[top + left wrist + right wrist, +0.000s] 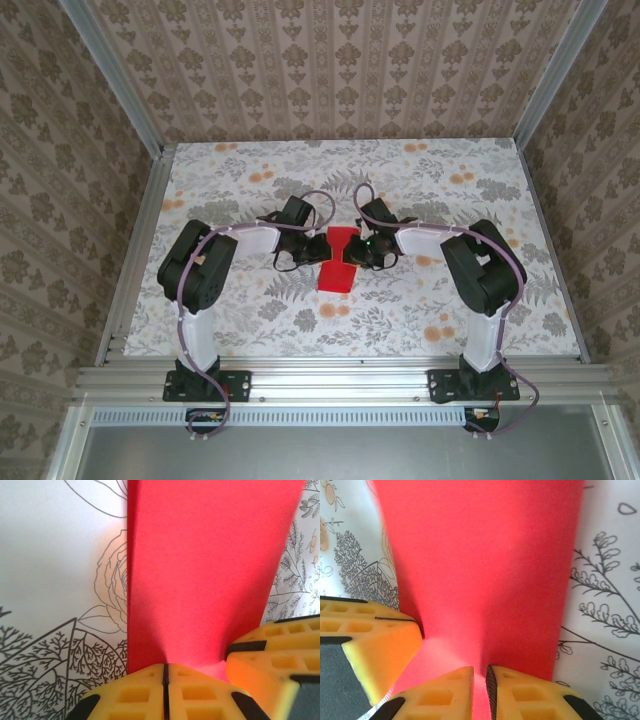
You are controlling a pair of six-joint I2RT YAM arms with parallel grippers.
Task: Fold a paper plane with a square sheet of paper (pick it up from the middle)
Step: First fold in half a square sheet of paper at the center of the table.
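Near the middle of the floral counter (250, 310), a red sheet of paper (338, 275), long way running from near edge toward far, narrowed at mid-length where claws come in from both sides. On its left edge, the left claw (322, 250), clamped on the paper: in the left wrist view, yellow fingers (135, 695) pressed flat together with just a dark seam between, red paper puckering down into their tips. On the opposite edge, the right claw (357, 252), partly open at the same sheet: in the right wrist view, its two fingers (520, 695) almost meeting, a thin slit between them with red showing inside. Claws facing each other across the paper, tips near one another; touching or apart, not possible to tell. From each wrist camera, the other claw's yellow fingertip poking in at the side, right against the red. Paper drawn up into soft creases at the pinch, spreading wider and smoother farther off over the printed flowers. Both arms bent inward from bases at the near edge
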